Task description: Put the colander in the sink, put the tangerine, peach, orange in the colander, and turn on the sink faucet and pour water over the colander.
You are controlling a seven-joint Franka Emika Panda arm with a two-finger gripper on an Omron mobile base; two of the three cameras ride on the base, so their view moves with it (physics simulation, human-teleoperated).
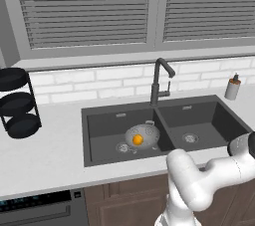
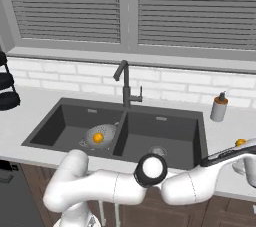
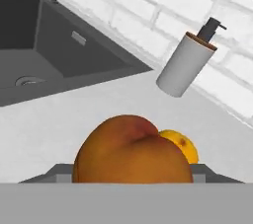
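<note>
One peach (image 3: 131, 150) sits pinched in the pincer (image 3: 132, 168) over the bench (image 3: 59, 119); colander (image 1: 142, 136) in sink (image 1: 99, 120) contains one fruit (image 1: 138, 140).

Home kitchen, rendered: dark double-basin sink (image 1: 99, 120) set in pale bench (image 1: 45, 155) mid-frame, gooseneck sink faucet (image 1: 158, 80) behind it, white tile backsplash (image 1: 99, 83), shuttered windows (image 1: 84, 6) up top, wood cabinets (image 1: 124, 200) at bottom, soap bottle (image 1: 232, 87) at right.

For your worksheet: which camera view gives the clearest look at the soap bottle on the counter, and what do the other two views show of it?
The hand view: the soap bottle is large there, its pale body and dark pump plain, though tilted because the camera rolls. The left base view shows it small by the wall right of the sink. The right base view shows it small too.
</note>
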